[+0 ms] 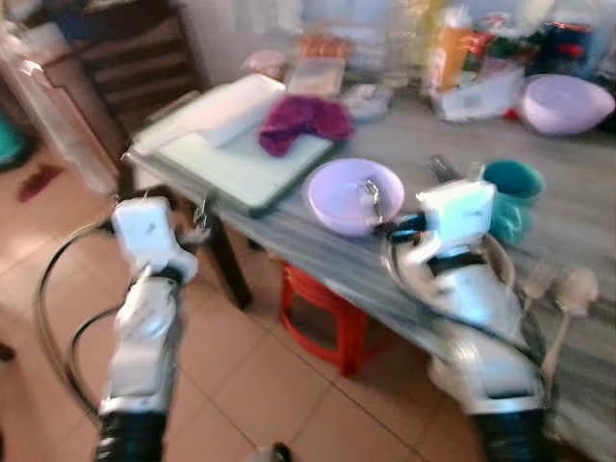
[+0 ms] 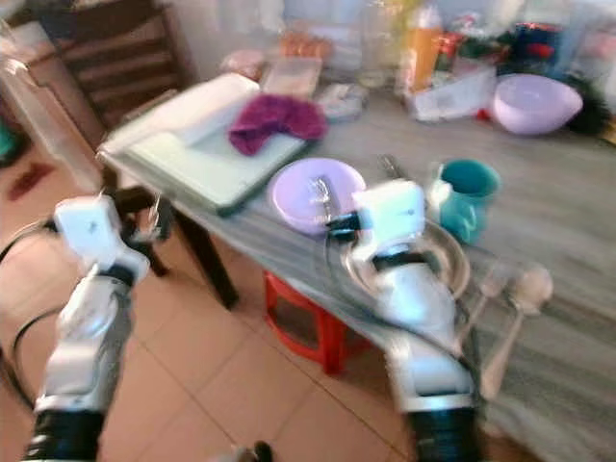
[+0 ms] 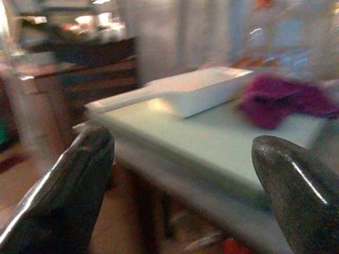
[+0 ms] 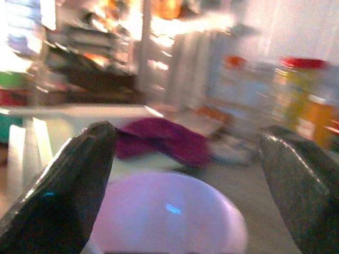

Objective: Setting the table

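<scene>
Nearest, the two silver arms reach forward over the tiled floor (image 1: 231, 366); the left tool (image 3: 180, 196) hangs short of the table's corner with its fingers (image 3: 63, 196) spread wide and nothing between them; the right tool (image 4: 185, 190) is held just above the near edge of the table (image 1: 577, 231), its fingers (image 4: 58, 185) likewise wide apart and empty, pointing over a lilac bowl (image 1: 354, 196).

Under the table edge stands a red stool (image 1: 322, 313); by the right arm, on the grey table top, lie a glass plate (image 2: 452, 260) partly hidden by the arm and two pale spoons (image 2: 525, 289) beside it.

The lilac bowl sits close to the near edge with nothing in it; just beside it, to the right, stands a teal mug (image 1: 510, 192).

Further in, a pale green board (image 1: 241, 164) lies at the table's left corner, carrying a white tray (image 1: 226, 111) and a crumpled purple cloth (image 1: 303, 120).

At the far side stand a second lilac bowl (image 1: 566, 103), an orange bottle (image 1: 450, 48) and blurred jars and containers; a dark wooden chair (image 1: 144, 58) stands beyond the left corner.
</scene>
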Motion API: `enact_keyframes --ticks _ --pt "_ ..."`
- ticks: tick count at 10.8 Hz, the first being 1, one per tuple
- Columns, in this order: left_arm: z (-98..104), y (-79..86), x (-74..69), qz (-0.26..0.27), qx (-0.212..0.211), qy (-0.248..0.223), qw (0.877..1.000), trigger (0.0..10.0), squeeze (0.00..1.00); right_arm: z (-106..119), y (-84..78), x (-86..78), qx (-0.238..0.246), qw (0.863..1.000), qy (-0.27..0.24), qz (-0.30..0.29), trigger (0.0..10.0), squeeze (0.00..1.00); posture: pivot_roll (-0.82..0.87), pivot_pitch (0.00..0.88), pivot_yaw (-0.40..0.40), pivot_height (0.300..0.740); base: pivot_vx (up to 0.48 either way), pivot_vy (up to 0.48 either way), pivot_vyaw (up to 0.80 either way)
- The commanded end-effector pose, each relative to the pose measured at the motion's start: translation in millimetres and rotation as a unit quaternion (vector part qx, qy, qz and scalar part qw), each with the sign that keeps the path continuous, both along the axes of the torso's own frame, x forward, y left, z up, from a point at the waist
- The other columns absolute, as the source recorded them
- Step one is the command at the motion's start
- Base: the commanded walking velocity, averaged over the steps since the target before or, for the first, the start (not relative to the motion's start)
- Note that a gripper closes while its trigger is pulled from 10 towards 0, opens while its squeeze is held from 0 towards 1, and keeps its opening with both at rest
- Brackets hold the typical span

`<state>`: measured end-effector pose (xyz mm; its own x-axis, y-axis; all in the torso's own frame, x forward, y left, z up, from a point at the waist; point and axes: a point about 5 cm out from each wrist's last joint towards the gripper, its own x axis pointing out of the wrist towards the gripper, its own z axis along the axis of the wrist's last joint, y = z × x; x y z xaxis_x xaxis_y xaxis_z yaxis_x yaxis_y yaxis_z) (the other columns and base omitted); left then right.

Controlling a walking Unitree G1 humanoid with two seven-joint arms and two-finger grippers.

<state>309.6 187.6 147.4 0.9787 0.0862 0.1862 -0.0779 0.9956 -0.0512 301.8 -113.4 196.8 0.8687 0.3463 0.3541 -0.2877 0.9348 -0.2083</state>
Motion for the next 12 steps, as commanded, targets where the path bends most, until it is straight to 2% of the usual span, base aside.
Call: enact_keyframes --ticks 1,6,9,12 --pt "-1 3.7 -1.5 0.011 0.006 -0.003 1.000 10.0 0.00 4 -1.8 -0.3 -0.005 1.000 -0.008 -0.002 10.0 1.00 -0.06 0.059 0.091 0.740 0.000 0.000 0.80" --pt "-9 12.4 0.2 0.055 0.023 0.007 0.998 10.0 0.00 6 7.1 0.3 -0.008 1.000 -0.005 0.012 10.0 1.00 -0.05 0.041 0.083 0.740 0.000 0.000 0.80" --pt "-22 12.6 -1.2 0.063 0.039 0.026 0.997 10.0 0.00 3 11.5 0.0 -0.009 1.000 0.000 0.019 10.0 1.00 -0.05 0.035 0.080 0.740 0.000 0.000 0.80" --pt "-39 24.5 -4.3 0.093 0.058 0.056 0.992 10.0 0.00 1 14.1 2.7 -0.007 1.000 0.005 0.024 10.0 1.00 -0.04 0.025 0.073 0.740 0.000 0.000 0.80"
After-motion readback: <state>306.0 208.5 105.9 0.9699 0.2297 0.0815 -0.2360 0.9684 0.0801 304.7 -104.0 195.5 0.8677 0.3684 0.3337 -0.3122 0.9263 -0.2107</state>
